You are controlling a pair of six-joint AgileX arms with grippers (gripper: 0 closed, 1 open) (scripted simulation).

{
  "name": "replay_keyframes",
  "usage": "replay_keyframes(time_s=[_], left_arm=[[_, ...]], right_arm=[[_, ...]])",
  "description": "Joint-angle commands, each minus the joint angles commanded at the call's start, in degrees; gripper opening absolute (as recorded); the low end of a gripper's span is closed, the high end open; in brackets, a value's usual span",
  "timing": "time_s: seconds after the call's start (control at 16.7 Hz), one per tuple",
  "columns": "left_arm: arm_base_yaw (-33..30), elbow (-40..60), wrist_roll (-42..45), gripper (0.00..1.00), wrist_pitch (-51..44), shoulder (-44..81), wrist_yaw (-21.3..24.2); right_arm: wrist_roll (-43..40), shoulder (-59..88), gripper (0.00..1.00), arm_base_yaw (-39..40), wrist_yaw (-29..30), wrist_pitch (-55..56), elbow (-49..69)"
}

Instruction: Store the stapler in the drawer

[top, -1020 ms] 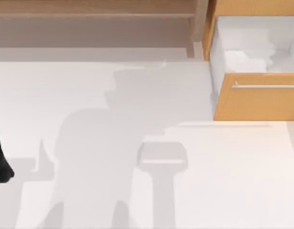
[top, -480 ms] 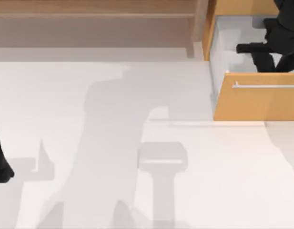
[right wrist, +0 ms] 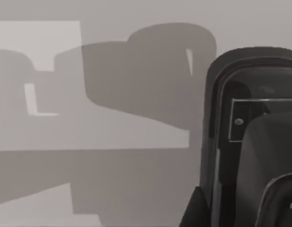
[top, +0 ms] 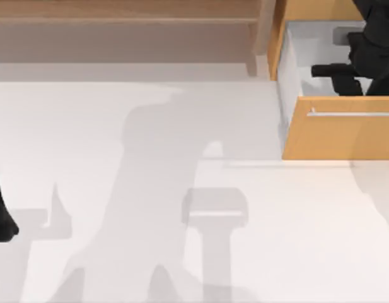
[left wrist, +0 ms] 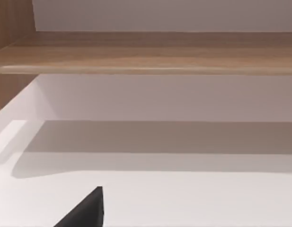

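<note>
While the stapler [top: 328,69] is held over the open drawer [top: 339,136], its long axis runs across the opening direction of the R gripper's fingers; it lies between them. Drawer floor is judged directly below. L arm [top: 0,208] is parked at left edge, fingers' state can't be told

The top view looks straight down on the white table [top: 118,189], with the open drawer [top: 345,136] at its right rear corner and a wooden shelf [top: 118,12] along the rear edge. The left wrist view sits low over the table, facing that shelf [left wrist: 146,52] horizontally (both views share it). The right wrist view looks from close range at a shadowed white surface.
</note>
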Motion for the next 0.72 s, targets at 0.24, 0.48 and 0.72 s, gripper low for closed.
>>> replay_keyframes(time_s=[0.24,0.48,0.72], left_arm=[[0.0,0.0,0.0,1.0,0.0,0.0,0.0],[0.0,0.0,0.0,1.0,0.0,0.0,0.0],[0.0,0.0,0.0,1.0,0.0,0.0,0.0]], right_arm=[[-0.01,0.09,0.0,0.15,0.09,1.08,-1.02],[-0.01,0.16,0.0,0.24,0.13,1.68,-1.59],[-0.01,0.16,0.23,0.24,0.13,1.68,-1.59]])
